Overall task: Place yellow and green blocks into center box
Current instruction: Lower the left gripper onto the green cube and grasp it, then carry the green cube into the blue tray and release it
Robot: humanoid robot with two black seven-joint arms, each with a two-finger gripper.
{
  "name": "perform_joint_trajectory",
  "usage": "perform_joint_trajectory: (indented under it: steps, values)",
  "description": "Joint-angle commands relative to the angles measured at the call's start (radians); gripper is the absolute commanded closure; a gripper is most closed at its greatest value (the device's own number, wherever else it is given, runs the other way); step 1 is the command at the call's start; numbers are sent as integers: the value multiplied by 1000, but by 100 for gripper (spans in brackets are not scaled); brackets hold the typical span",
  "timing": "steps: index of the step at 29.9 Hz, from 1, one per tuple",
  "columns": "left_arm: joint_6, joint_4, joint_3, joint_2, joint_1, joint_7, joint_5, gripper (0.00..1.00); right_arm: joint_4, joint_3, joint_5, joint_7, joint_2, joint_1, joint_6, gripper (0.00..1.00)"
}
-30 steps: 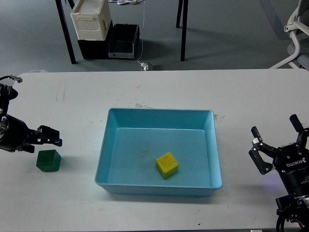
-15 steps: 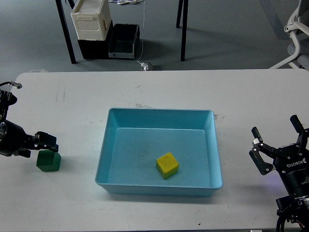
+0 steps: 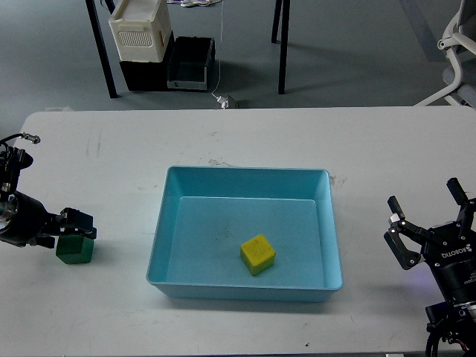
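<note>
A yellow block lies inside the light blue center box, towards its front. A dark green block sits on the white table left of the box. My left gripper is down on the green block's top edge, with its dark fingers open and partly covering the block; I cannot tell if they touch it. My right gripper is open and empty at the right, well away from the box.
The white table ends at its far edge, with grey floor behind. A white crate on black bins and black table legs stand on the floor at the back left. A white chair is at the top right.
My left gripper has moved down, from above and beside the green block onto its top. The blocks, the box and the right arm have not moved.
</note>
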Motion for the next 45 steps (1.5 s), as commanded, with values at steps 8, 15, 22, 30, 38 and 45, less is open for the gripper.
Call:
perform_joint_trajectory:
  steps: [8,15,22,30,38,45]
  values:
    - [0,26,-17,-30,32,-36,49,3,0,2,0,0,0,0,0,0]
    - [0,26,-25,-40,26,-91,57,65,1,2,0,0,0,0,0,0]
    - [0,-4,-56,-25,12,-65,66,100,1,2,0,0,0,2,0,0]
    - [0,-11,-87,-36,-171,-208,69,100,5,-2,0,0,0,0,0,0]
    - [0,-88,-83,-184,-437,-272,54,100,5,2,0,0,0,-2,0,0]
    - [0,-67,-51,-447,-462,-297,46,99,1,0,-1,0,0,-2,0,0]
